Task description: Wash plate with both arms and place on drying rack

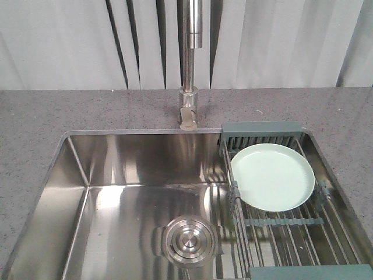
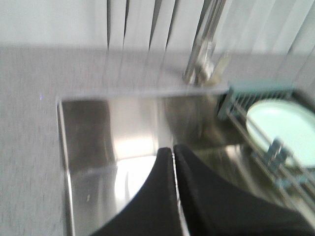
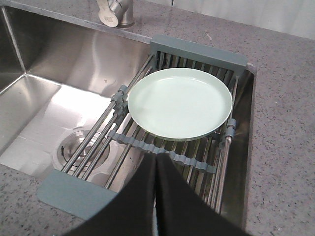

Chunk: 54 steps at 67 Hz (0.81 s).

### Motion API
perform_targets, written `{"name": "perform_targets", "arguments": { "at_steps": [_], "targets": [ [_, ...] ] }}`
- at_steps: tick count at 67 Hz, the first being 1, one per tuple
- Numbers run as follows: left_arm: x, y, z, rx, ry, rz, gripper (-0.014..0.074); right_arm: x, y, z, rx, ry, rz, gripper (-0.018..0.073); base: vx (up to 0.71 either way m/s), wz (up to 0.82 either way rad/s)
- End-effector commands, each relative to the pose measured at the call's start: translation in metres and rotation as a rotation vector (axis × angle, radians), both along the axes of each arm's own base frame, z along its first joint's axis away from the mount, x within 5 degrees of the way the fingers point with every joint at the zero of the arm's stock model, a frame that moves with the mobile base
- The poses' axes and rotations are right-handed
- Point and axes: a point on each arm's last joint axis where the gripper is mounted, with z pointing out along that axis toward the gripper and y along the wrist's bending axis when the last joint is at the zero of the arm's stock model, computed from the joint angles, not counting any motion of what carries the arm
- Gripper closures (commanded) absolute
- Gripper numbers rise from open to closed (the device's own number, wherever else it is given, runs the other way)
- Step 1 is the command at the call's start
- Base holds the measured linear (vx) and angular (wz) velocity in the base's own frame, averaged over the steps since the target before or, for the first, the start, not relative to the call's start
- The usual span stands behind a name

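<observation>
The pale mint-green plate [image 1: 273, 175] [image 3: 180, 102] [image 2: 283, 129] lies flat on the drying rack [image 1: 280, 224] [image 3: 147, 147], on its far half near the slotted end bar. The rack spans the right side of the sink. My left gripper [image 2: 173, 149] is shut with nothing in it, in front of the sink's left part, well left of the plate. In the right wrist view my right gripper [image 3: 156, 156] is shut and empty, in front of the rack's near end, well short of the plate. Neither arm shows in the front view.
A steel sink [image 1: 76, 175] is set in a grey speckled counter [image 1: 64, 111]. A round steel drain [image 1: 189, 239] sits in the basin floor. The tap [image 1: 189, 70] rises behind the sink. Pleated curtains hang at the back.
</observation>
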Motion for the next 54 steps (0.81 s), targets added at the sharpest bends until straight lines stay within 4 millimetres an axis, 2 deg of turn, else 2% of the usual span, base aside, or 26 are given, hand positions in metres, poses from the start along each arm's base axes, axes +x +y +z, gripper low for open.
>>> {"name": "perform_targets", "arguments": {
  "at_steps": [1,12,23,32,39,49,54],
  "targets": [
    [0.011,0.001,0.035,-0.054,-0.107,0.032,0.0603,0.003,0.0,0.013,0.014,-0.074,-0.01,0.0564,0.0,0.0],
    [0.049,-0.008,0.063,-0.148,-0.035,-0.01,0.0603,0.003,0.0,0.013,0.014,-0.074,-0.01,0.0564,0.0,0.0],
    [0.104,-0.024,0.071,-0.208,0.11,-0.125,0.0603,0.003,0.0,0.013,0.014,-0.074,-0.01,0.0564,0.0,0.0],
    [0.147,-0.042,0.064,-0.293,0.228,-0.292,0.0603,0.003,0.0,0.013,0.014,-0.074,-0.01,0.0564,0.0,0.0],
    [0.176,-0.054,0.055,-0.383,0.251,-0.4,0.0603,0.003,0.0,0.013,0.014,-0.074,-0.01,0.0564,0.0,0.0],
    [0.204,-0.065,0.033,-0.542,0.314,-0.498,0.0603,0.003,0.0,0.013,0.014,-0.074,-0.01,0.0564,0.0,0.0],
    [0.214,-0.078,0.017,-0.589,0.38,-0.546,0.0603,0.003,0.0,0.013,0.014,-0.074,-0.01,0.0564,0.0,0.0]
  ]
}}
